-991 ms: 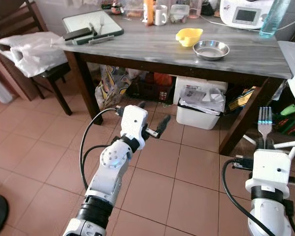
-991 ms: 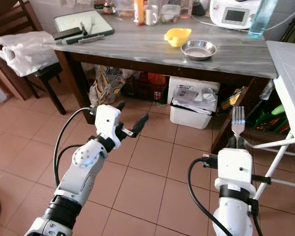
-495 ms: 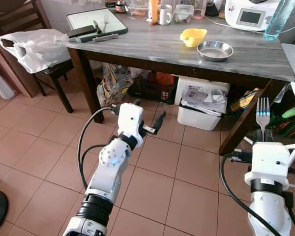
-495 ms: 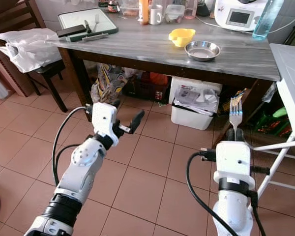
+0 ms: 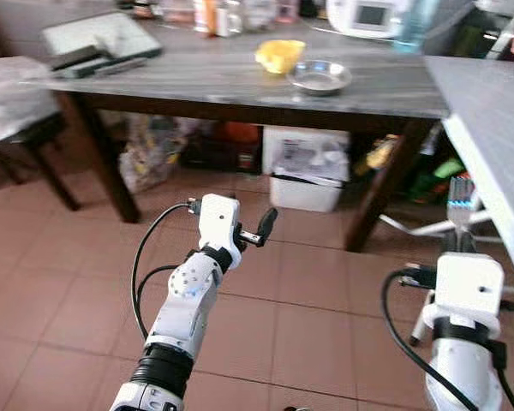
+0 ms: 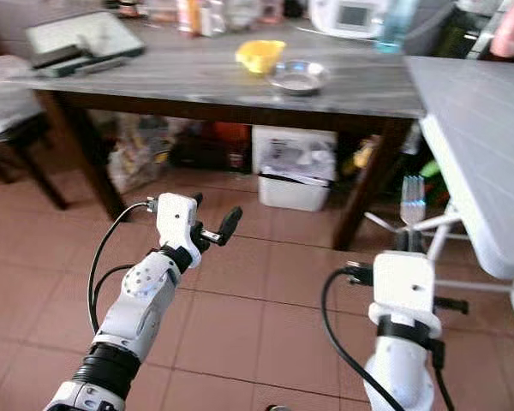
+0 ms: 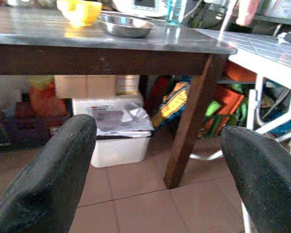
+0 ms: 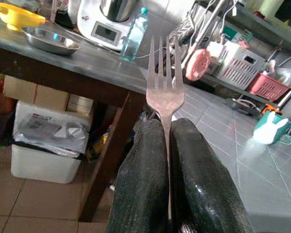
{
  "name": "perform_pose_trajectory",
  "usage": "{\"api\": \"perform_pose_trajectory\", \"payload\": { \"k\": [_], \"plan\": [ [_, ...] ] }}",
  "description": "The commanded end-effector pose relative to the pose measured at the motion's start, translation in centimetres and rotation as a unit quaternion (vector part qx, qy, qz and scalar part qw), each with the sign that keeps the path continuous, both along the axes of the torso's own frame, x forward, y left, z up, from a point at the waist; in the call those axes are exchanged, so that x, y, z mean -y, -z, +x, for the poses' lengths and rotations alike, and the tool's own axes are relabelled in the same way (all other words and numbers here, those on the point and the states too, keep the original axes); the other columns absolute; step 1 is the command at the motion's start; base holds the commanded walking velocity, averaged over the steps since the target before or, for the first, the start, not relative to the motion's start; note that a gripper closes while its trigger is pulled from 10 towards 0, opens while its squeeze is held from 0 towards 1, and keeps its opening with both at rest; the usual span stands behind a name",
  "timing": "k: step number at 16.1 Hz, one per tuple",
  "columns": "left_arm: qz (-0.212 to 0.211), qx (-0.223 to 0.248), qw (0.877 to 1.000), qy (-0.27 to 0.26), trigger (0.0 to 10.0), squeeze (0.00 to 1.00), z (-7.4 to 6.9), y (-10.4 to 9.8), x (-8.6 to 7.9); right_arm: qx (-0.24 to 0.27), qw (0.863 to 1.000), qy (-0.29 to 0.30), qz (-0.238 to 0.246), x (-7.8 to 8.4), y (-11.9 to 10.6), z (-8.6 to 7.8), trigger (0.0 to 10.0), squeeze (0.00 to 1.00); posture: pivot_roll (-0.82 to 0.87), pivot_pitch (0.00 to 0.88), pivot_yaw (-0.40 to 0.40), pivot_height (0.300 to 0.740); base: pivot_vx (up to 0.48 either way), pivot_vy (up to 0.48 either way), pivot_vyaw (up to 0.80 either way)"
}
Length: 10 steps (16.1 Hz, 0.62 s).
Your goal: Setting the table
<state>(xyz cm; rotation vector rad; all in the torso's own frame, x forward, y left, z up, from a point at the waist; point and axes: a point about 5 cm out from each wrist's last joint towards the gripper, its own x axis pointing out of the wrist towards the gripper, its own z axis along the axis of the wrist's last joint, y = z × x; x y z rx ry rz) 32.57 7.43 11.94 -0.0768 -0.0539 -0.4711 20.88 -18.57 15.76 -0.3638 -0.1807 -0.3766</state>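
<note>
Now that the view has swung right, bringing the light counter (image 5: 488, 111) close, the right gripper (image 8: 167, 145) holds the fork (image 8: 165, 90) level, jaws clamped; the left gripper (image 7: 155, 170) gapes empty, so placement looks near.

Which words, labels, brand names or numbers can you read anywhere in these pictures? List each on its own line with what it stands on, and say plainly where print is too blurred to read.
No text can be read.
White kitchen appliance on the dark table: its screen shows no legible characters.
Blue-capped water bottle: no readable label.
Printed sheets on the white bin under the table: print too blurred.
Fork in the right gripper: no visible stamp.
</note>
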Motion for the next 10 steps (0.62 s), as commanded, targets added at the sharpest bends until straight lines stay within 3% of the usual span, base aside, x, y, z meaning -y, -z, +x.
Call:
{"api": "perform_pose_trajectory", "payload": {
  "k": [1, 3, 10],
  "plan": [
    [-0.002, -0.001, 1.000, -0.004, 10.0, 0.00, -0.22, 0.21, -0.36, -0.007, 1.000, -0.004, -0.005, -0.02, 0.09, 0.02, 10.0, 0.00, -0.07, 0.104, -0.010, 0.740, 0.000, 0.000, -0.80],
    [-0.004, 0.000, 1.000, -0.003, 10.0, 0.00, -0.29, 0.16, -0.40, -0.006, 1.000, -0.002, -0.006, 0.24, 0.03, 0.00, 10.0, 0.00, -0.06, 0.103, -0.010, 0.740, 0.000, 0.000, -0.67],
    [-0.015, 0.011, 1.000, 0.019, 10.0, 0.00, -0.26, -0.60, 0.46, -0.002, 1.000, 0.001, -0.008, 0.27, -0.05, -0.05, 10.0, 0.00, -0.07, 0.101, 0.005, 0.740, 0.000, 0.000, 0.00]
  ]
}}
